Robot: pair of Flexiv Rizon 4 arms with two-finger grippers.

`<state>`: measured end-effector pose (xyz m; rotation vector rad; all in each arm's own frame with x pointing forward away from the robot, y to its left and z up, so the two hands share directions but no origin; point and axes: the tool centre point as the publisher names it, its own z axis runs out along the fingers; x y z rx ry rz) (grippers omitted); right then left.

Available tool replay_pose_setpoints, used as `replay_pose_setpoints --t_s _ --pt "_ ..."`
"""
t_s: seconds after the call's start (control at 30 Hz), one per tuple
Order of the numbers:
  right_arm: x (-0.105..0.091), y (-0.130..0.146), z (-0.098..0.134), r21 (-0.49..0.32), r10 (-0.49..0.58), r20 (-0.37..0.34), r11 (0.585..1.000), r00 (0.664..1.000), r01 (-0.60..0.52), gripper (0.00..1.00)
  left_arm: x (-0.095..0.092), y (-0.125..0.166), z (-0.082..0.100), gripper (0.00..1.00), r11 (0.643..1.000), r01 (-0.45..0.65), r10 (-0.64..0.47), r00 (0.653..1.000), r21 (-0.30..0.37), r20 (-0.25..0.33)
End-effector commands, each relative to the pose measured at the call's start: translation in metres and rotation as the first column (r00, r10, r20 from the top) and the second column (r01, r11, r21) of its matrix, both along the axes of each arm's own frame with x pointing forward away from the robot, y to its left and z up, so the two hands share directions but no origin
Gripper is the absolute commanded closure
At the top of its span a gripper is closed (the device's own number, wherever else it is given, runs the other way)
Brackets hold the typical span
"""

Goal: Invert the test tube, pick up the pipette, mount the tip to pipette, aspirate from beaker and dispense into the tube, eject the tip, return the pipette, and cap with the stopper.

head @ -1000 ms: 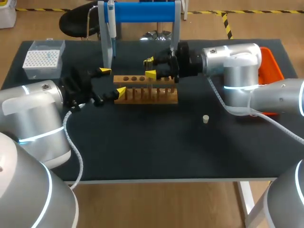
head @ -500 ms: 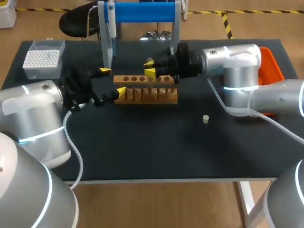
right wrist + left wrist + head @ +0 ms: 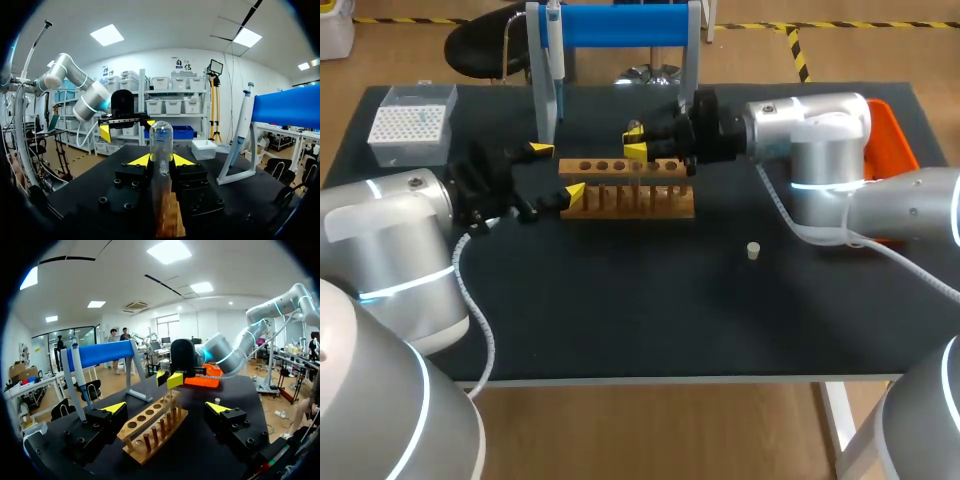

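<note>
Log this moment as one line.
right gripper: shut on tube, over rack | left gripper: open at rack end | pipette: on stand | stopper: on table

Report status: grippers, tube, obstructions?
Right gripper shut on tube, closed end up, over rack. Left gripper open above and beside rack's end. Nothing seen in the way; stopper lies apart on table.
</note>
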<state>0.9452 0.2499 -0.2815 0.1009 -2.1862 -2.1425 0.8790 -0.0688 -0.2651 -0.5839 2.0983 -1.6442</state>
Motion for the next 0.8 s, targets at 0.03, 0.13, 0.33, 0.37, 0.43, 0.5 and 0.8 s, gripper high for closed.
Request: replay_pose_setpoints --t_s 0.03,0.13,0.33,0.37,0.43,0.5,0.8 --pt "-0.001 -0.002 0.004 -0.003 -0.005 0.002 1.0 1.0 0.005 1.0 0.0 -0.002 -0.001 0.0 1.0 -0.006 0.006 1.0 0.0 0.003" --pt "-0.001 -0.002 0.006 -0.004 -0.007 0.003 1.0 1.0 0.007 1.0 0.0 -0.002 -0.001 0.0 1.0 -0.006 0.006 1.0 0.0 0.003" --pt "-0.001 -0.005 0.011 -0.009 -0.008 0.008 1.0 1.0 0.008 1.0 0.0 -0.002 -0.001 0.0 1.0 -0.006 0.006 1.0 0.0 0.003" --pt "-0.001 -0.005 0.011 -0.009 -0.008 0.009 1.0 1.0 0.008 1.0 0.0 -0.002 -0.001 0.0 1.0 -0.006 0.006 1.0 0.0 0.003" --pt "-0.002 -0.006 0.013 -0.009 -0.008 0.009 1.0 1.0 0.008 1.0 0.0 -0.002 -0.001 0.0 1.0 -0.006 0.006 1.0 0.0 0.003" --pt "-0.004 -0.007 0.016 -0.008 -0.008 0.01 1.0 1.0 0.008 1.0 0.0 -0.002 -0.001 0.0 1.0 -0.006 0.006 1.0 0.0 0.003" --pt "-0.003 -0.008 0.024 -0.001 -0.016 0.013 1.0 1.0 0.016 1.0 0.0 -0.002 -0.001 0.0 1.0 -0.006 0.006 1.0 0.0 0.003"
